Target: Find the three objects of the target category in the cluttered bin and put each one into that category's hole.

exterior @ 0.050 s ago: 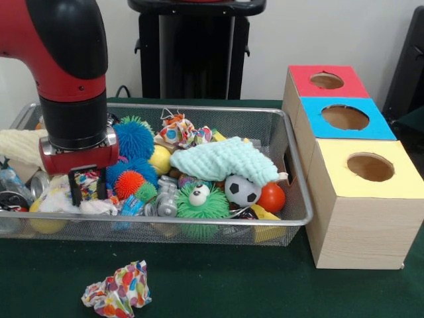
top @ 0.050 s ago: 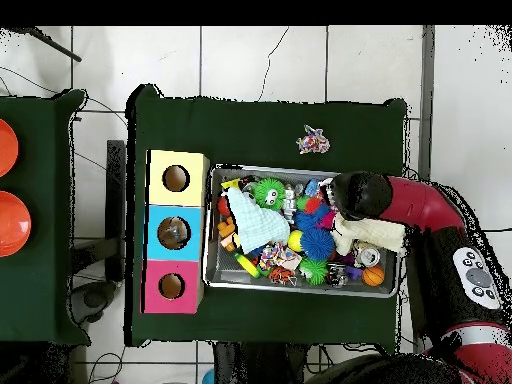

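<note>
1. Here, in the front view, the red and black arm (exterior @ 0.050 s ago: 63, 73) comes down over the left end of the wire bin (exterior @ 0.050 s ago: 295, 175). Its gripper (exterior @ 0.050 s ago: 88, 189) hangs just above a white cloth (exterior @ 0.050 s ago: 69, 202), the two dark fingers (exterior @ 0.050 s ago: 75, 192) set apart with a patterned bit of paper showing between them; whether they pinch it I cannot tell.
2. Left of the arm a cream towel (exterior @ 0.050 s ago: 20, 146) drapes over the bin's edge.
3. On the green table (exterior @ 0.050 s ago: 265, 285) outside the bin, in front of it, lies a crumpled ball of colourful paper (exterior @ 0.050 s ago: 118, 290).
4. Mid-bin sit a blue spiky ball (exterior @ 0.050 s ago: 134, 139), an orange spiky ball (exterior @ 0.050 s ago: 129, 183), a yellow ball (exterior @ 0.050 s ago: 160, 159) and a second crumpled paper wad (exterior @ 0.050 s ago: 177, 131) near the back wall.
5. Further right, a green fuzzy toy with one eye (exterior @ 0.050 s ago: 199, 202), a mint washcloth (exterior @ 0.050 s ago: 222, 161), a small soccer ball (exterior @ 0.050 s ago: 242, 191) and a red ball (exterior @ 0.050 s ago: 271, 197).
6. Just beside the bin's right end stand three wooden boxes with holes on top: red (exterior @ 0.050 s ago: 326, 80), blue (exterior @ 0.050 s ago: 345, 117) and yellow (exterior @ 0.050 s ago: 371, 167).
</note>
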